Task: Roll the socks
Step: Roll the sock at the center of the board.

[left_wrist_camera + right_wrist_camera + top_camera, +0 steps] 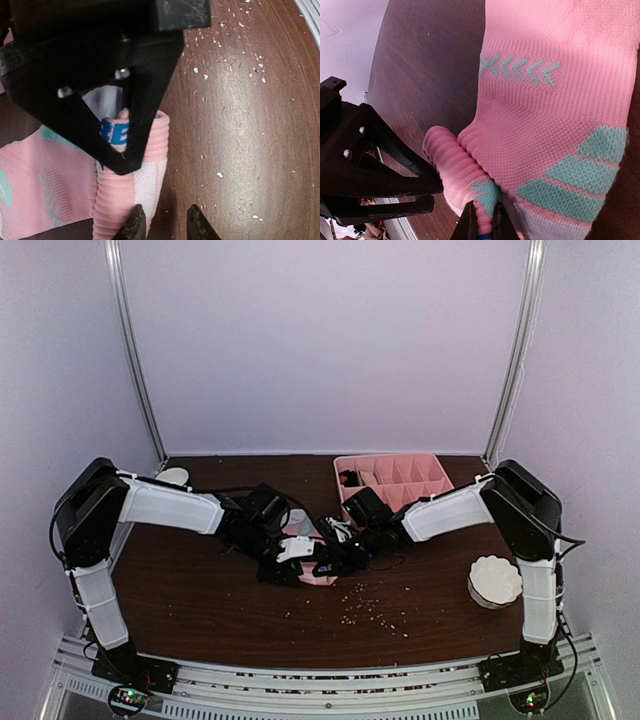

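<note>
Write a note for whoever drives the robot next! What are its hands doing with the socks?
Right gripper: fingers shut on the pink sock near its ribbed cuff.
Left gripper: open, next to the cuff, holding nothing.
The sock lies on the table, nearer than the pink divided tray.
Done: the cuff end looks curled over, little more.
Left: roll it up; I cannot make out a second sock.

We see a dark brown table [200,590] carrying a pink sock [560,100] spread near its middle. A pink divided tray [390,457] sits at the far edge and a small white dish [173,476] in the far left corner. A white bowl [495,580] stands toward the right, with pale crumbs [370,608] scattered on the near part.
</note>
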You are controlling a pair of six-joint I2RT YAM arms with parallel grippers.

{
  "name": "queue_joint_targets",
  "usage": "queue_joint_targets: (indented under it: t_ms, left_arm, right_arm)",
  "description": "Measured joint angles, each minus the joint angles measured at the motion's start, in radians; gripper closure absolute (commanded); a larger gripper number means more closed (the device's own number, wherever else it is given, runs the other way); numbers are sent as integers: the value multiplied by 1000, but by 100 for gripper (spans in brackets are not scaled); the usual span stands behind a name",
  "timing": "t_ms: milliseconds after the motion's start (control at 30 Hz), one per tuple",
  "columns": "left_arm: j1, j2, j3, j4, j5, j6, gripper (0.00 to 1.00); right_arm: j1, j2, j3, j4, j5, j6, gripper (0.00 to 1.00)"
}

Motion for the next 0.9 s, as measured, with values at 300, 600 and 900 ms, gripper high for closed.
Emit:
queue_joint_targets:
  t_ms: [300,600,900]
  left_arm:
    - [-35,-6,-25,55,-65,2,61]
    - [-43,-17,-43,103,-127,10,63]
    - [-42,16,-3,72,-131,31,91]
  right_arm:
    - [0,-1,-35,58,-16,58,100]
    - [8,-11,-85,147,-21,113,100]
    - [13,-14,-119,226,-28,179,90]
